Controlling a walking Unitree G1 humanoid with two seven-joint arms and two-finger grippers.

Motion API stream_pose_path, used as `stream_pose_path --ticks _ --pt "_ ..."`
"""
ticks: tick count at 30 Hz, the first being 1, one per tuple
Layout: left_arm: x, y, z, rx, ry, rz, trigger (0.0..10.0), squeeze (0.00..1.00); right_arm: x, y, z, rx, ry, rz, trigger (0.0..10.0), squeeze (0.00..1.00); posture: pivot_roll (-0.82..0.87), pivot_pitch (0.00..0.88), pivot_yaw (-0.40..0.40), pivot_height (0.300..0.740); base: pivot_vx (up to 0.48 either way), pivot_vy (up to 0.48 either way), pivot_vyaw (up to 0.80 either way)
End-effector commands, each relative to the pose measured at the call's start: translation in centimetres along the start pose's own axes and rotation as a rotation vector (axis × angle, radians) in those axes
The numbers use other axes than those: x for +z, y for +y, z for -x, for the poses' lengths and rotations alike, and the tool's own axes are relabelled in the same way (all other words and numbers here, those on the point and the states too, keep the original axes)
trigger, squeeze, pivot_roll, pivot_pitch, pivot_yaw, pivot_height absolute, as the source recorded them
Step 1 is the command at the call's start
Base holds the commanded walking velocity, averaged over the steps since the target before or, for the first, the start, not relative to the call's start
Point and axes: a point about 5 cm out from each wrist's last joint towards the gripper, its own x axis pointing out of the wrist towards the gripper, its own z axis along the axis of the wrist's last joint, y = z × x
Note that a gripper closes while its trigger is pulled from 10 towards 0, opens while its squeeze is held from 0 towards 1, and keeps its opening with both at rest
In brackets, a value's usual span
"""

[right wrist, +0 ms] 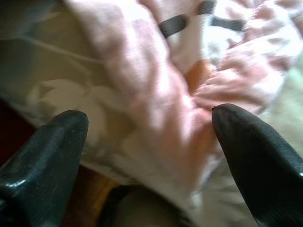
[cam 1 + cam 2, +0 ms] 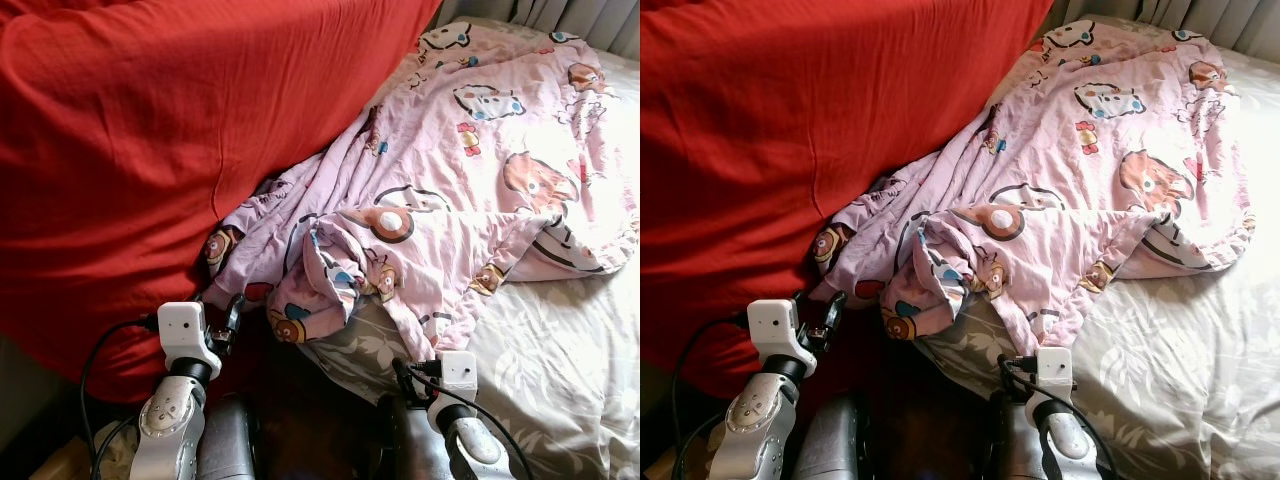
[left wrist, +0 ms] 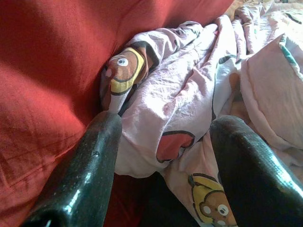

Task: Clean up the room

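we judge the step to be taking hold of the rumpled pink cotton blanket with cartoon bear prints (image 2: 440,190), so we should push both grippers a little further into its bunched near edge before closing, catching a thick fold rather than a thin single layer. our left gripper (image 3: 161,156) is spread wide with the blanket's hem just ahead between its fingers, a big red cloth (image 2: 170,130) close beside it, and our right gripper (image 1: 149,137) is spread too, the blanket's fold just ahead over a grey floral bedsheet (image 2: 560,350).

Sunlit bed (image 2: 560,380) — grey curtains (image 2: 560,15), perhaps — behind.
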Motion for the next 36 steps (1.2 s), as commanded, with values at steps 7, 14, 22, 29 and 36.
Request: stream_pose_path --ticks 7,14,22,29,36 --pt "-0.8 0.0 0.4 -0.002 0.040 -0.007 10.0 0.00 -0.4 -1.1 -0.1 -0.069 0.065 0.057 10.0 0.00 0.14 0.209 -0.051 0.591 0.000 0.000 0.00" --pt "-0.7 0.1 0.5 -0.002 0.041 -0.010 10.0 0.00 -0.5 0.0 -0.4 -0.006 0.097 0.054 10.0 0.00 0.14 0.221 -0.046 0.591 0.000 0.000 0.00" --pt "-0.7 0.1 0.5 -0.004 0.042 -0.010 10.0 0.00 0.0 -0.1 -0.9 -0.048 0.116 0.104 10.0 0.00 0.15 0.230 -0.043 0.591 0.000 0.000 0.00" --pt "-0.6 0.0 0.5 -0.004 0.043 -0.009 10.0 0.00 0.4 -0.2 -1.2 -0.072 0.130 0.164 10.0 0.00 0.15 0.240 -0.038 0.591 0.000 0.000 0.00" --pt "-0.7 -0.1 0.6 -0.003 0.047 -0.006 10.0 0.00 0.4 0.3 -1.4 -0.064 0.144 0.203 10.0 0.00 0.15 0.251 -0.037 0.591 0.000 0.000 0.00"
